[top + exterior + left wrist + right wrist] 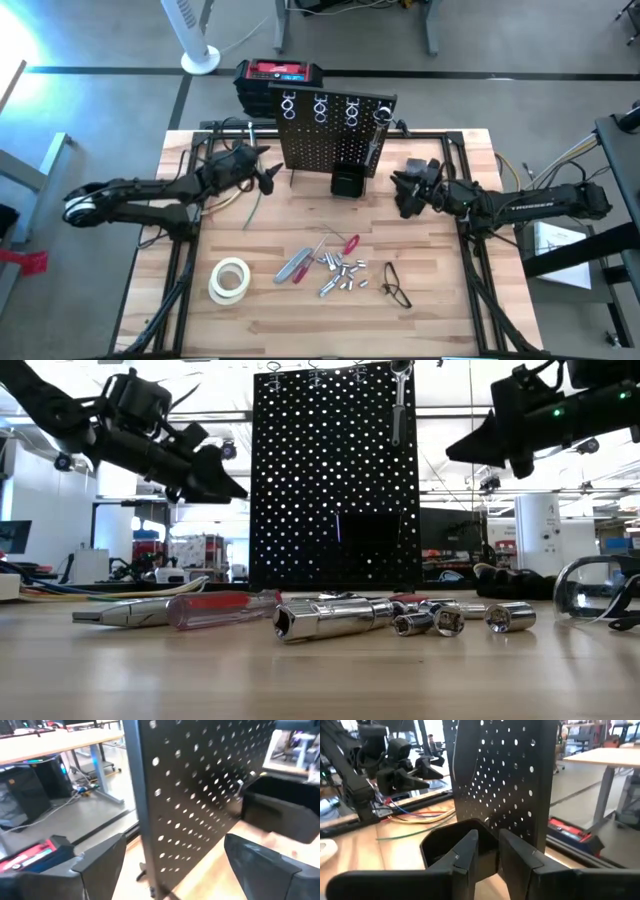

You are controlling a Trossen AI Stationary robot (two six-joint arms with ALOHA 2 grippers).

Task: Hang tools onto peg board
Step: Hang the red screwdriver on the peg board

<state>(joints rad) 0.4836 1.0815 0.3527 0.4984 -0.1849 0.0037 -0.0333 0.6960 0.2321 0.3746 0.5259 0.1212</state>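
The black peg board (335,130) stands upright at the table's far middle, with a small black bin (347,181) at its foot. A grey wrench (398,400) hangs from a ring hook at its top right. Red-handled screwdrivers (350,243) and silvery sockets (340,272) lie loose on the table's middle. My left gripper (268,178) hovers wide open just left of the board; in its wrist view the board's left edge (145,820) shows between the fingers. My right gripper (405,190) hovers right of the bin, its fingers a narrow gap apart with nothing between them (487,850).
A whitish tape roll (230,280) lies at the near left and safety glasses (395,285) at the near right. A red-and-black box (280,75) stands behind the board. Loose cables (245,205) trail on the table beside the left arm.
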